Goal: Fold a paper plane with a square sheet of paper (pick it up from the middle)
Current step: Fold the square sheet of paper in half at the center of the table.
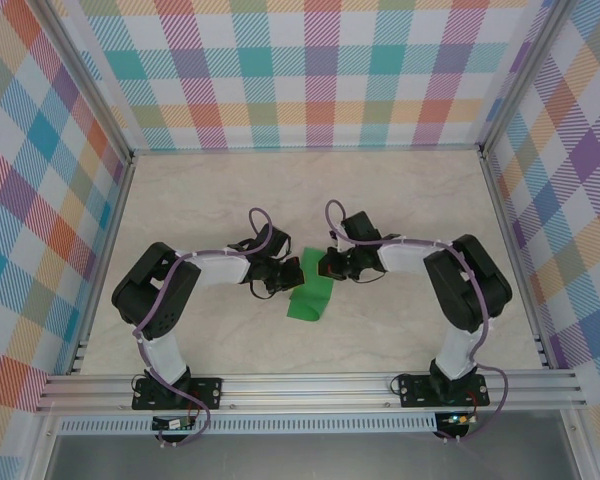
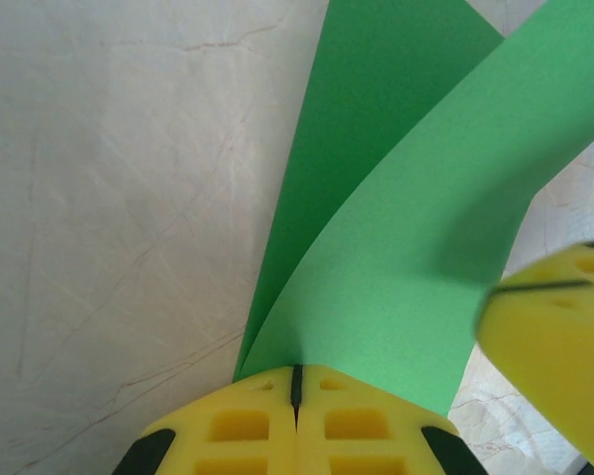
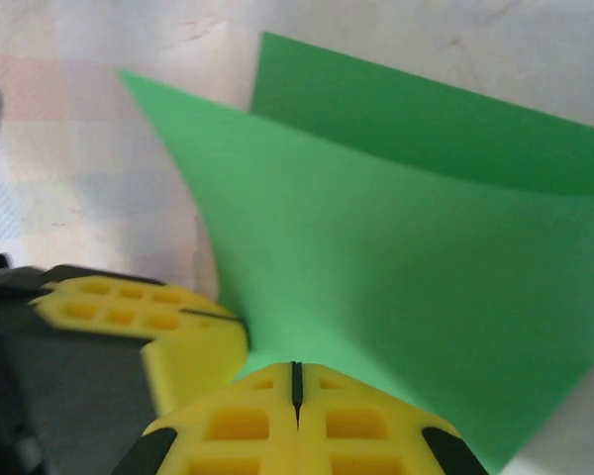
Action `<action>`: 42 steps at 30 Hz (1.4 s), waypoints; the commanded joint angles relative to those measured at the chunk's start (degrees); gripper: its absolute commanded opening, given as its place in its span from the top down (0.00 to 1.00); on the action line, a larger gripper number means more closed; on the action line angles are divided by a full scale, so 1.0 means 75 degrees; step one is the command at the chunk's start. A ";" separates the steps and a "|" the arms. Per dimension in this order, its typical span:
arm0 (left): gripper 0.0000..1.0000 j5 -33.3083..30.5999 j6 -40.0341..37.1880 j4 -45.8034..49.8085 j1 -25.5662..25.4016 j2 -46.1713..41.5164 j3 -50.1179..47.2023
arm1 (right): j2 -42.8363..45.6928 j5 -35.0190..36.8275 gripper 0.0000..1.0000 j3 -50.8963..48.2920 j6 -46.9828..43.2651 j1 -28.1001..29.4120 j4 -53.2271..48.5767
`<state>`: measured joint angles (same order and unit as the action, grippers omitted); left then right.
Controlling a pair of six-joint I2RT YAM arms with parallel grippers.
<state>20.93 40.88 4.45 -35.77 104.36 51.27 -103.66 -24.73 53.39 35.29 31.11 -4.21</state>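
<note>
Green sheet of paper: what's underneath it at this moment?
Around the square sheet of paper only marbled table shows. The left gripper and right gripper pinch it, one layer curving over another. The patch directly below is covered.

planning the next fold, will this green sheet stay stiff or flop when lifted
Probably floppy: the square sheet of paper bows between the shut left gripper and right gripper. Likely light: two small pinches seem to hold it up.

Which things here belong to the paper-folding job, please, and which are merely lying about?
Job: green paper, left gripper, right gripper, both shut on it.
Not part of it: table, checked walls, metal rail.
</note>
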 commanded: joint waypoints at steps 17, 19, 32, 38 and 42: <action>1.00 -0.2182 0.0046 0.2385 -0.0118 0.1686 -0.1117 | -0.0797 0.1025 0.98 0.0797 0.0194 -0.1860 0.0078; 1.00 -0.2204 0.0047 0.2395 -0.0118 0.1665 -0.1096 | -0.0597 0.0900 0.98 0.0903 0.0125 -0.1863 0.0014; 1.00 -0.2243 0.0067 0.2507 -0.0117 0.1712 -0.0958 | -0.0875 -0.1149 0.97 0.0891 -0.0075 -0.1207 0.0336; 1.00 -0.2272 0.0080 0.2559 -0.0118 0.1680 -0.0984 | -0.1078 -0.0295 0.98 0.1083 -0.0311 -0.1268 -0.0278; 1.00 -0.2304 0.0091 0.2573 -0.0118 0.1678 -0.1020 | -0.1154 0.0591 0.98 0.1201 -0.0384 -0.1455 -0.0582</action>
<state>20.27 41.34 1.10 -36.25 105.25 51.22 -111.35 -27.03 60.84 34.46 21.67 -5.76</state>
